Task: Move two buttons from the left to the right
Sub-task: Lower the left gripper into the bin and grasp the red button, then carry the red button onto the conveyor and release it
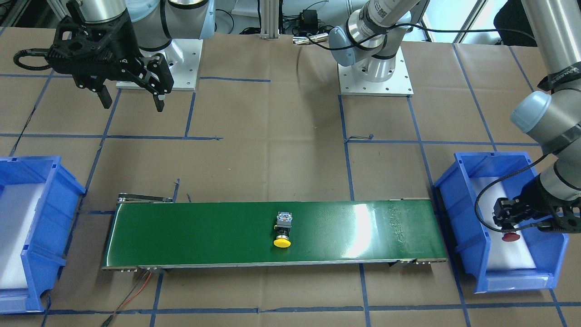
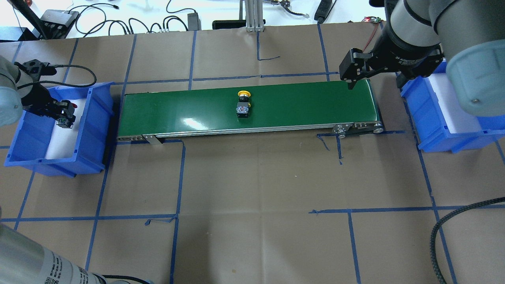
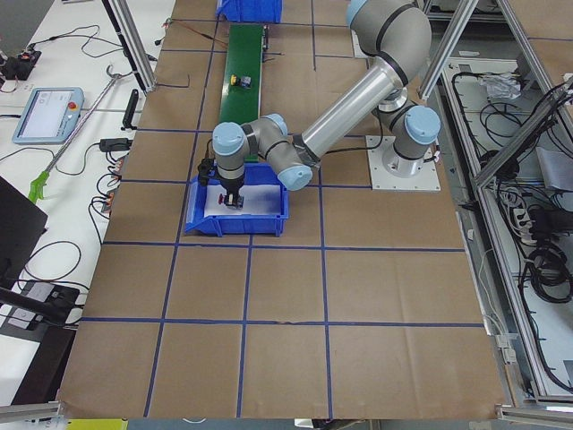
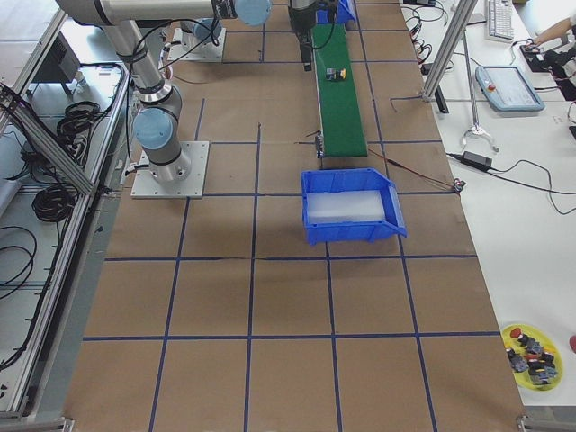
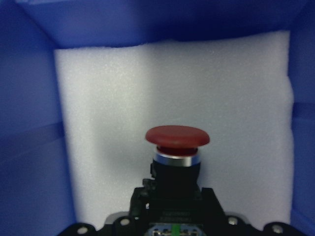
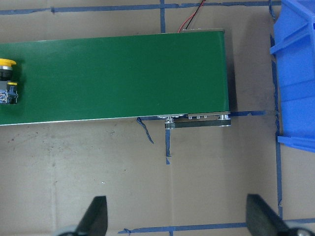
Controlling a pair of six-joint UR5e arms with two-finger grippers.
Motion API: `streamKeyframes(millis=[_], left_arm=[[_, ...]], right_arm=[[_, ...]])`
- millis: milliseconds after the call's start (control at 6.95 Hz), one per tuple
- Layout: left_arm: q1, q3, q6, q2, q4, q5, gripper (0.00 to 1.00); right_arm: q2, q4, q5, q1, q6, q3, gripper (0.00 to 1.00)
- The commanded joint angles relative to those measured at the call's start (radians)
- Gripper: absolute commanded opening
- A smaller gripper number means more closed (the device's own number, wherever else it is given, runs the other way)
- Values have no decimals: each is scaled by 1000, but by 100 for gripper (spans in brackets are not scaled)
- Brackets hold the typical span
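Red-capped button gripped by left claw over the bin at the surface's left edge — yellow-capped button on green belt; right claw wide, empty.

1. Robotics lab or automation test cell; nothing domestic or retail about it.
2. Two grey industrial arms stand bolted to square metal base plates.
3. Brown paper tabletop is gridded with blue tape.
4. Flat green conveyor belt runs between blue plastic bins.
5. Grey teach pendant with screen lies on a white side bench; aluminium profile post and black cable bundles sit at the edges.
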Motion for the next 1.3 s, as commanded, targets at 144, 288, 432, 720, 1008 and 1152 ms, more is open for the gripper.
streamKeyframes(millis=[144,288,432,720,1008,1152], left_arm=[[-1,113,2,147,-315,7,14],[-5,135,-1,183,-380,8,14],[-22,136,-27,193,-393,7,14],[-130,138,-121,202,-393,10,14],[-281,117,-340,201,-384,10,14],[-351,110,-445,192,-379,20,14]], right_arm=[[-1,0,0,0,0,-1,100],[-1,-1,0,0,0,-1,100],[1,-1,-1,0,0,-1,100],[-1,-1,-1,0,-1,-1,100],[-1,0,0,0,-2,0,100],[-1,2,-1,0,0,-1,100]])
